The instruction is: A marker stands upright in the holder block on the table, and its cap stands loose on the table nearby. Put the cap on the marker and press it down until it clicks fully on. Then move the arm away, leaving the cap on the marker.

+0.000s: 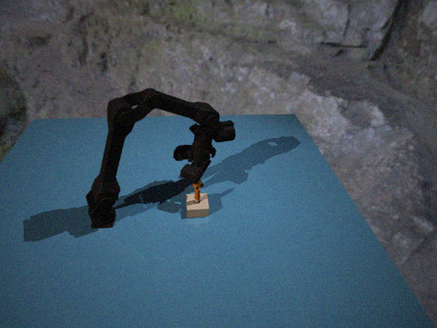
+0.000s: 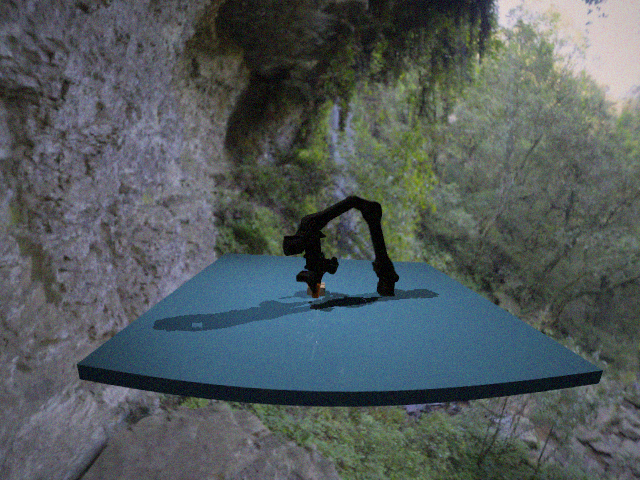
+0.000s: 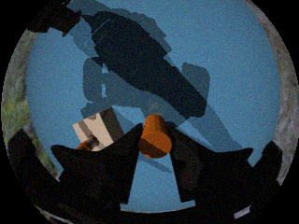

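The orange cap [image 3: 155,144] stands upright between the two fingertips of my gripper [image 3: 154,127] [image 1: 198,182] [image 2: 315,294]. The gripper is shut on it, low over the table behind the holder block as the top camera looks. Whether the cap's base touches the table is hidden. The orange marker [image 1: 196,195] [image 3: 87,143] stands upright in the pale wooden holder block [image 1: 197,213] [image 3: 99,127], with no cap seen on it. In the wrist view the block is left of the cap, and the left finger partly covers the block's near side. In the exterior view the gripper hides most of cap, marker and block.
The blue table [image 1: 246,264] [image 2: 361,356] carries the arm's base [image 1: 102,215] [image 2: 386,284], left of the block in the top view. Dark arm shadows lie across the table around the block and cap. The upright marker and its block stand close beside the left finger.
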You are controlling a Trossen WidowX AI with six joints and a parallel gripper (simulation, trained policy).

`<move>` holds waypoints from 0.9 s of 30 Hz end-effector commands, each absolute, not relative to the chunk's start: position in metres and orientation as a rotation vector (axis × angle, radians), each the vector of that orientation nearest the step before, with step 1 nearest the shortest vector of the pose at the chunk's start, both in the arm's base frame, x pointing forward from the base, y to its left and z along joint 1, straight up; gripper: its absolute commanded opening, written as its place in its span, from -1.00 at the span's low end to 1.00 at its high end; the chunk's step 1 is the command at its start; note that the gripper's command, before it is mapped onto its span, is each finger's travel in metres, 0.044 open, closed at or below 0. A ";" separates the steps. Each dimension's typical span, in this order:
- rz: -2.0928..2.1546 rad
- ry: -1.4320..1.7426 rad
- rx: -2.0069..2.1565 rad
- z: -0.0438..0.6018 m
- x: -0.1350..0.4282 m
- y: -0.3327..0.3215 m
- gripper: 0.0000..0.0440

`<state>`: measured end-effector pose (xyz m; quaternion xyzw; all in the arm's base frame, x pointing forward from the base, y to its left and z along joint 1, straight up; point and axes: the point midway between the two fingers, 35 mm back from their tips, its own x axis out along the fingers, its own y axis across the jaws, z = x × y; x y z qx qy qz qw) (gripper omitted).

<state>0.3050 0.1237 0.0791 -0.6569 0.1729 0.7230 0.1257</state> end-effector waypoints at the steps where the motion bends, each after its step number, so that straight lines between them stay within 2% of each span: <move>1: 2.067 0.468 -1.962 0.094 0.311 0.122 -0.74; 27: 1.990 0.428 -1.983 0.170 0.316 0.069 -0.82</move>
